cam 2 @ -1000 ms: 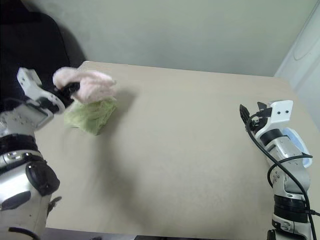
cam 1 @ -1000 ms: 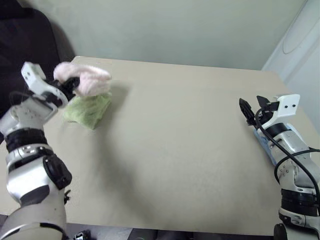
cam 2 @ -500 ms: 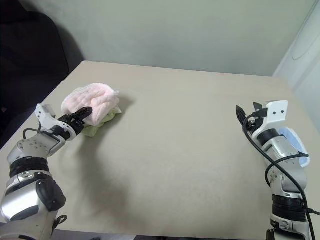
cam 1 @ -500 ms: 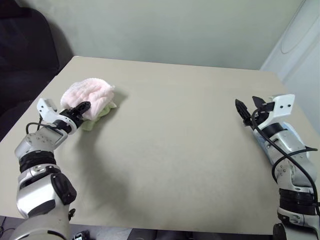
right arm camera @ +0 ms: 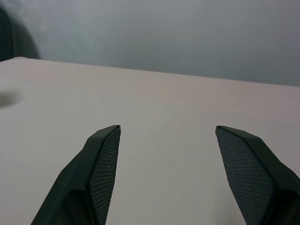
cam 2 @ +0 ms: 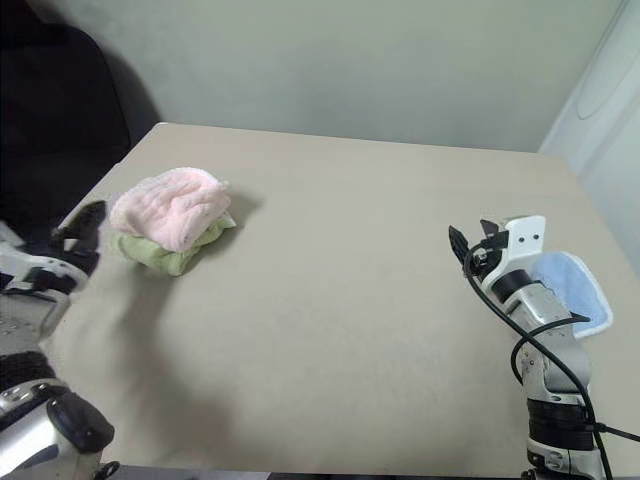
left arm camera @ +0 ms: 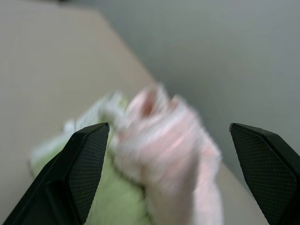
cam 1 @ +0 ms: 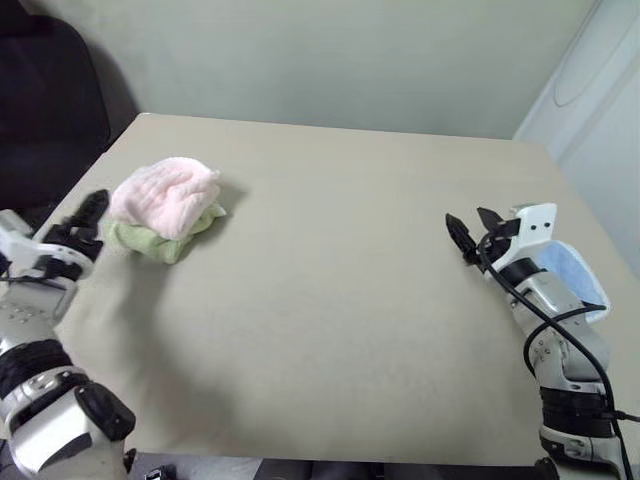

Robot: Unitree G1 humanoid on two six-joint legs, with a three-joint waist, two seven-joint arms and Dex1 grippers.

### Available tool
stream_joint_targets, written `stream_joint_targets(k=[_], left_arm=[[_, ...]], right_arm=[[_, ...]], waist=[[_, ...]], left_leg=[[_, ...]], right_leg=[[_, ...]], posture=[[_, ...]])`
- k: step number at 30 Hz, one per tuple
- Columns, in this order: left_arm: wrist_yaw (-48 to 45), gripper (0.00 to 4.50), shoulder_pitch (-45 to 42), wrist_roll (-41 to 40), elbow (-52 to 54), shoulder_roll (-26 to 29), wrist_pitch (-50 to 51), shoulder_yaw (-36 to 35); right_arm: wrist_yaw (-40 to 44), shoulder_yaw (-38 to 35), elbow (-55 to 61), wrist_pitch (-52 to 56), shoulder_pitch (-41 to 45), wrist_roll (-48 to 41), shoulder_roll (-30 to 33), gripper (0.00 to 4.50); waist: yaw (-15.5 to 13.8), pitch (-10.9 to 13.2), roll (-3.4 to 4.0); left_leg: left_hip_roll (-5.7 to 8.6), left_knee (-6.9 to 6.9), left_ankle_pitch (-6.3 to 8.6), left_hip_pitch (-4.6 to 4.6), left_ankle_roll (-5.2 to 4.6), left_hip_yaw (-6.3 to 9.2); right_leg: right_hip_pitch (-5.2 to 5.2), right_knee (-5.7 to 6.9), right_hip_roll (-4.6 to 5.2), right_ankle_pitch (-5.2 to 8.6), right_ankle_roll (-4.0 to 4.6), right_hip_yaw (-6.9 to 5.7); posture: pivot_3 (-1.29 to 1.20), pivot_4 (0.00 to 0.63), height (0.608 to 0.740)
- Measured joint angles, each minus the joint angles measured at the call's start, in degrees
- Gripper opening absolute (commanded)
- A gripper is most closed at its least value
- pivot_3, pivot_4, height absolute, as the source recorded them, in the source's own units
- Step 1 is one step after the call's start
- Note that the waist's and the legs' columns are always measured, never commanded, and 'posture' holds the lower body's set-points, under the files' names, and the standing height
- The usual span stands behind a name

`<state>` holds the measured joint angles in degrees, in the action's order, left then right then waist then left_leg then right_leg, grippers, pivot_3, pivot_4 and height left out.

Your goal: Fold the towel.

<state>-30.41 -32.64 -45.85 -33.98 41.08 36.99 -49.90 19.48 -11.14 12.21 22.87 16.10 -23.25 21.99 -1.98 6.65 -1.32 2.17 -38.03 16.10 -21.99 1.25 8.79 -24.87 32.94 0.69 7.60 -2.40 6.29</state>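
Beige counter (cam 1: 340, 300) carries the towel (cam 1: 165, 195), bunched atop a green cloth (cam 1: 150, 240); left claw (cam 1: 80, 222) and right claw (cam 1: 470, 232) gape empty. Any careless grab risks catching both cloths.

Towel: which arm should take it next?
Left. The left gripper hangs open just beside the towel, which sits bunched on the green cloth. The right gripper is across the table.

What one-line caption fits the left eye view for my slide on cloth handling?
Pink towel lies bunched on a green cloth, both claws open: left claw beside the pile, right claw over the table.
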Motion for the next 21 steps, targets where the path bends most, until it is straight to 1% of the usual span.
stream_joint_targets(k=[3, 4, 5, 8, 10, 12, 13, 14, 15, 17, 21], left_arm=[[-4.3, 4.45, 7.6, -1.8, 12.0, 0.6, 0.3, -0.1], [-5.4, 4.45, 9.3, -2.4, 15.3, 0.7, 0.7, 0.1], [-6.9, 4.45, 12.5, -3.2, 21.0, 1.1, 1.4, 0.8], [-9.4, 4.45, 17.0, -4.7, 32.1, 1.9, 3.1, 3.9], [-10.7, 4.45, 20.8, -1.9, 39.1, 3.1, 2.2, 10.1], [-11.0, 4.45, 25.1, 4.1, 45.0, 3.1, -0.7, 18.5], [-11.1, 4.45, 26.7, 6.5, 47.2, 2.1, -1.6, 23.6], [-11.1, 4.45, 27.3, 8.3, 48.0, 0.4, -2.6, 27.3], [-11.1, 4.45, 27.4, 9.5, 48.0, -0.6, -3.3, 29.5], [-10.7, 4.45, 27.3, 11.6, 48.0, -1.9, -4.8, 32.2], [-10.2, 4.45, 25.7, 15.8, 46.6, -4.3, -8.8, 36.2]], right_arm=[[1.8, 1.2, 0.1, 0.3, -0.2, -0.1, 0.1, 3.4], [2.5, 1.5, 0.0, 0.4, -0.3, -0.1, 0.2, 3.4], [4.0, 2.7, 0.3, 0.5, -0.8, -0.1, 0.9, 3.4], [6.8, 5.4, 0.7, 0.9, -1.7, -0.1, 1.7, 3.4], [8.6, 6.5, 0.6, 1.0, -1.6, -0.1, 2.0, 3.4], [10.0, 7.1, -0.2, 0.7, -1.5, 0.0, 2.8, 3.4], [10.6, 7.3, -1.0, 0.5, -1.4, 0.3, 3.0, 3.4], [10.8, 7.9, -1.6, 0.2, -1.4, 0.9, 2.9, 3.4], [10.8, 8.4, -1.9, 0.0, -1.4, 1.2, 2.8, 3.4], [10.8, 9.0, -1.9, -0.3, -1.4, 1.8, 2.7, 3.4], [10.7, 8.8, -1.8, -1.2, -2.5, 2.3, 1.8, 3.4]], waist=[[0.1, -0.1, -0.08], [0.0, -0.1, -0.1], [0.0, -0.1, -0.1], [-0.2, -0.1, -0.1], [-0.2, -0.1, -0.04], [-0.2, -0.2, 0.11], [-0.2, -0.2, 0.18], [-0.1, -0.2, 0.13], [-0.1, -0.3, 0.01], [0.2, -0.3, -0.17], [0.4, -0.4, -0.11]], left_leg=[[0.0, 0.0, 0.09, -0.01, 0.11, 0.04], [0.01, 0.01, 0.2, -0.02, 0.3, 0.11], [0.01, 0.01, 0.27, -0.04, 0.41, 0.13], [0.02, -0.02, 0.31, -0.03, 0.49, 0.22], [0.07, -0.03, 0.29, 0.02, 0.46, 0.21], [0.12, -0.06, 0.34, 0.07, 0.37, 0.19], [0.14, -0.05, 0.35, 0.04, 0.34, 0.17], [0.1, -0.03, 0.36, -0.02, 0.36, 0.16], [0.05, -0.03, 0.39, -0.14, 0.41, 0.14], [-0.11, 0.01, 0.37, -0.21, 0.55, 0.17], [-0.22, 0.14, 0.35, 0.03, 0.5, 0.12]], right_leg=[[0.0, 0.0, -0.01, 0.08, 0.12, -0.01], [0.01, 0.02, -0.03, 0.14, 0.22, -0.02], [-0.01, 0.01, -0.03, 0.17, 0.27, -0.01], [-0.02, 0.06, -0.02, 0.25, 0.41, 0.0], [-0.08, 0.04, 0.01, 0.27, 0.44, 0.05], [-0.08, 0.01, 0.12, 0.39, 0.61, 0.11], [-0.1, 0.02, 0.14, 0.45, 0.68, 0.11], [-0.14, 0.06, 0.16, 0.44, 0.69, 0.09], [-0.14, 0.19, 0.15, 0.44, 0.69, 0.06], [-0.29, 0.26, 0.05, 0.39, 0.71, -0.07], [-0.17, 0.27, -0.04, 0.39, 0.7, -0.08]], posture=[[0.0, 0.15, 0.74], [0.0, 0.15, 0.74], [0.0, 0.15, 0.74], [0.0, 0.15, 0.74], [0.0, 0.15, 0.74], [0.0, 0.15, 0.74], [0.0, 0.15, 0.74], [0.0, 0.15, 0.74], [0.0, 0.15, 0.74], [0.0, 0.15, 0.74], [0.0, 0.15, 0.74]])
